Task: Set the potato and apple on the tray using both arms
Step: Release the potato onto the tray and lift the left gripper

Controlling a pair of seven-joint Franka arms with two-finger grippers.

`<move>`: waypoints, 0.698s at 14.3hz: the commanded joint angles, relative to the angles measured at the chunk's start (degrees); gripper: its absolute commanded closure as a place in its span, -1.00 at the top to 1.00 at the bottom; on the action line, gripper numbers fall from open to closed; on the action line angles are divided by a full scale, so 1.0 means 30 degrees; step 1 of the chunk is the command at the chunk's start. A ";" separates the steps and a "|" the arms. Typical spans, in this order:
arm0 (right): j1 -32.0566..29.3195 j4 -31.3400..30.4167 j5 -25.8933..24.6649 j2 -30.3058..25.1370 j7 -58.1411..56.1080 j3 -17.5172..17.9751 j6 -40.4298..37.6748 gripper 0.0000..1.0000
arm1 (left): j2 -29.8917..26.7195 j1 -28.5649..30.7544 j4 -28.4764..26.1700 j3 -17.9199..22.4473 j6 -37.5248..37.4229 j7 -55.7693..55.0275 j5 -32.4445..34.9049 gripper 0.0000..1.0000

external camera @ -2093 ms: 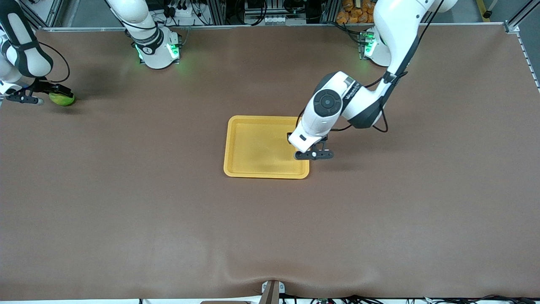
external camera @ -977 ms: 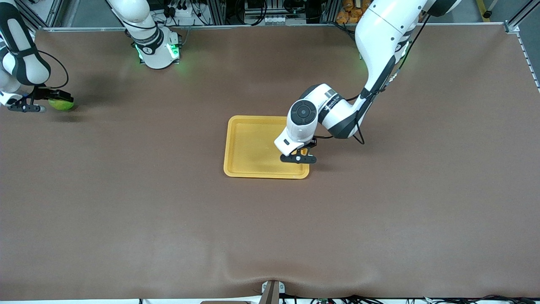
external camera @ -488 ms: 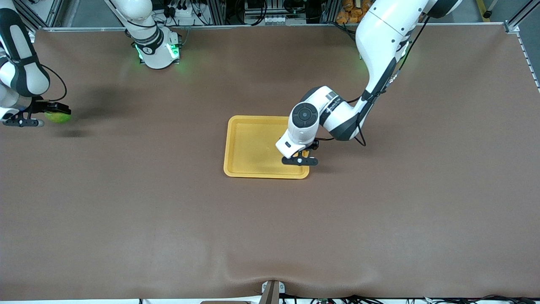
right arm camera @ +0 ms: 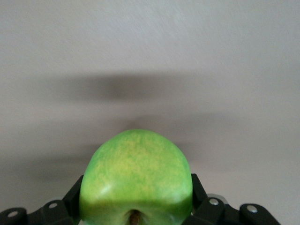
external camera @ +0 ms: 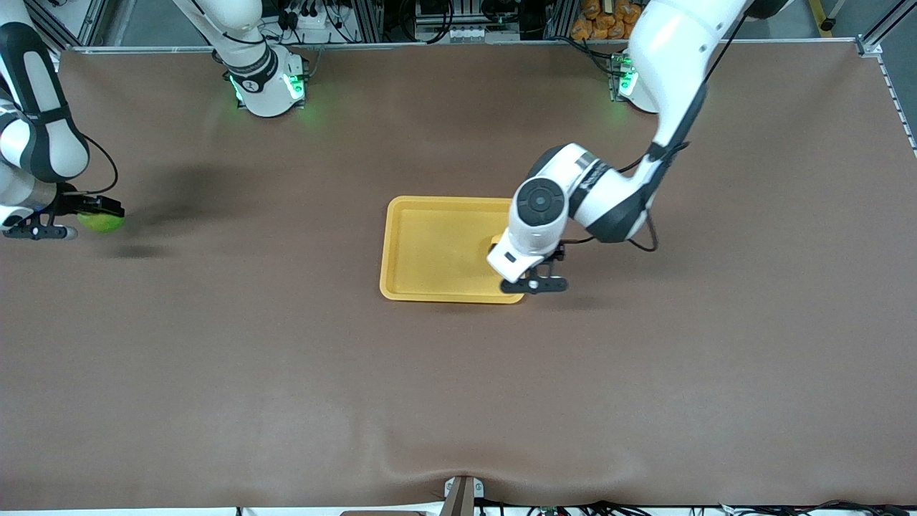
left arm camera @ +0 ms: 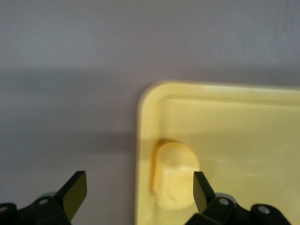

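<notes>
Potato [left arm camera: 174, 176] rests in tray [external camera: 430, 247], mid-worktop; left hand [external camera: 534, 285] wide, over tray edge. Right hand [external camera: 54, 222] grips apple [external camera: 100, 221] at worktop's right-arm edge; next, carry to tray.

Tray [external camera: 430, 247] floor mostly bare (potato [left arm camera: 174, 180] against rim); left gripper [external camera: 534, 285] over corner.

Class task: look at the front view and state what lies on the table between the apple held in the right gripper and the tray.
Nothing: between the apple and the tray, the front view shows only bare brown table.
</notes>
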 commanded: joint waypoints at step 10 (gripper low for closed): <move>0.5566 0.2427 0.3289 0.0589 0.5551 -0.0155 -0.2945 -1.00 | -0.5559 0.4918 0.0221 -0.0158 -0.4146 0.3244 0.0157 1.00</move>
